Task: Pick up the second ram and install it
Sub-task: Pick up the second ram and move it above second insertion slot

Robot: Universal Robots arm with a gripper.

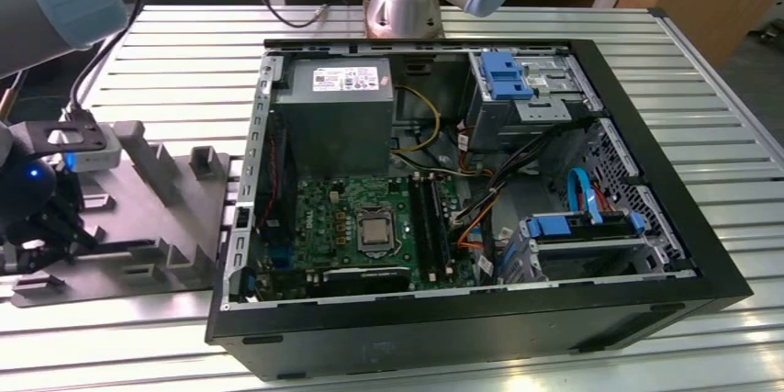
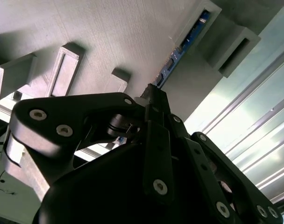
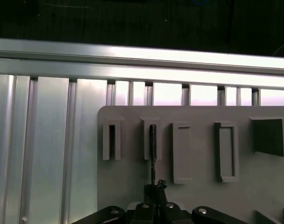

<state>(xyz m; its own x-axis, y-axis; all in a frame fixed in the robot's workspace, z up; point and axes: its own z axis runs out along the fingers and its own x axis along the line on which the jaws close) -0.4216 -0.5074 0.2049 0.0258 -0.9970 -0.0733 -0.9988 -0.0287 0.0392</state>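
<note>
Second wrist view: 1 end effector (image 2: 153, 94) clamps the second ram (image 2: 171, 64), standing in 1 grey tray (image 2: 109, 42).

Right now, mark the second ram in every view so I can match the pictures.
Exterior view: second ram, a thin dark line over the grey tray, at the exterior view's left.
Second wrist view: a blue strip running from the gripper toward a tray post.
First wrist view: an edge-on dark strip from the gripper into a tray slot.
Shared landmark: the grey tray.
</note>
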